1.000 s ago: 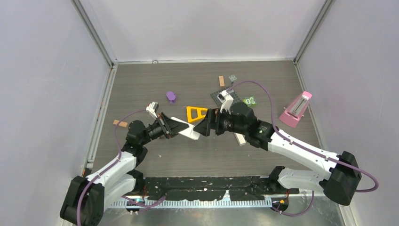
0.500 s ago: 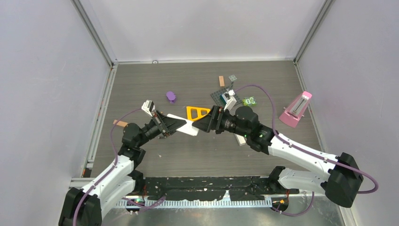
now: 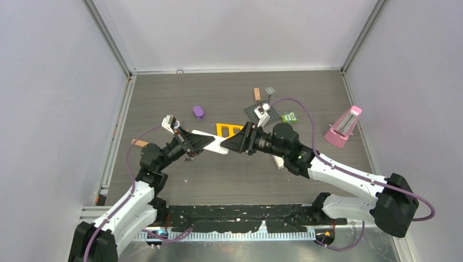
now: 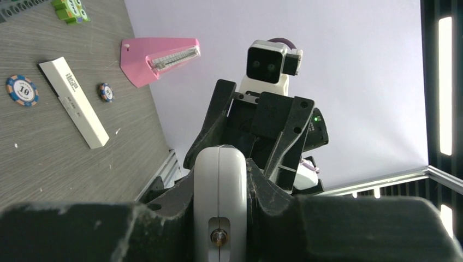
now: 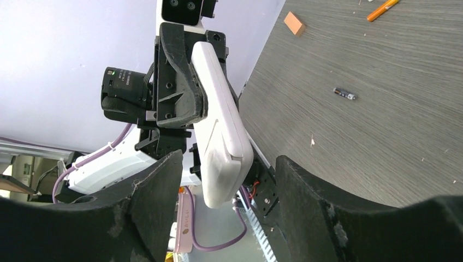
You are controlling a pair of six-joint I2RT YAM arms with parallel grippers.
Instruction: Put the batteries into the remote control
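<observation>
Right wrist view, one remote control [image 5: 221, 131], one battery [image 5: 345, 94], one orange stick [image 5: 383, 9]

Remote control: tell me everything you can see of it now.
The remote control is a slim white handset with rounded ends, seemingly smooth plastic. A seam runs along its narrow edge, with a small metal fitting near one end. The left tool is shut on it, holding it off the table. The right tool stands open, a finger either side of the free end, with gaps visible. No open battery bay shows.
</observation>
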